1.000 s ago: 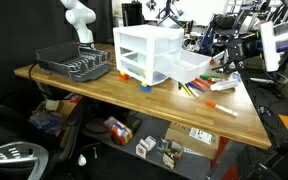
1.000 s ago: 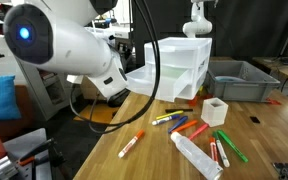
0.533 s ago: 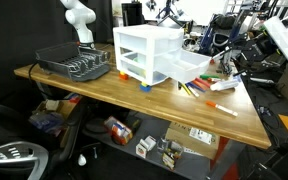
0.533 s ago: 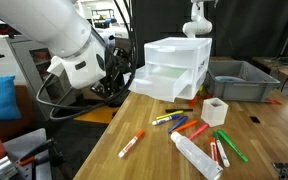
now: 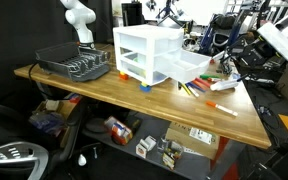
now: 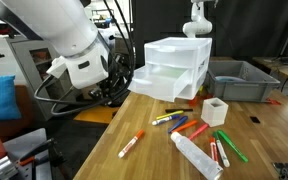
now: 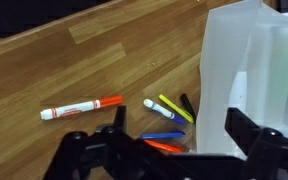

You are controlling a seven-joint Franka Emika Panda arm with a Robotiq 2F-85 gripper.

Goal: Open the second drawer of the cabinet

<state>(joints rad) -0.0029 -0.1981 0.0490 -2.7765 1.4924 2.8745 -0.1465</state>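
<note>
Wrist view: the gripper fills the near edge. Its fingers stand wide apart with markers and the drawer's front edge showing between them. Just past them lie an orange marker and a loose bunch of markers, blue, yellow and black. Beyond those, on the right, is the white translucent front of the second drawer, clear of both fingers.

In both exterior views the drawer juts well out of the cabinet, while the other two sit flush. I read it as the middle one, though the stacking is hard to make out at this size. Farther back are the black wire dish rack and a grey bin.

My read is that the pull is not done yet and I am in the move-in step. Next I should keep the jaws spread, move in to the drawer front without catching its lip, and stay above the markers.

Against a second ago, the arm has shifted and dipped a little, and the drawer front is still uncovered. The drawer itself sits where it did.
</note>
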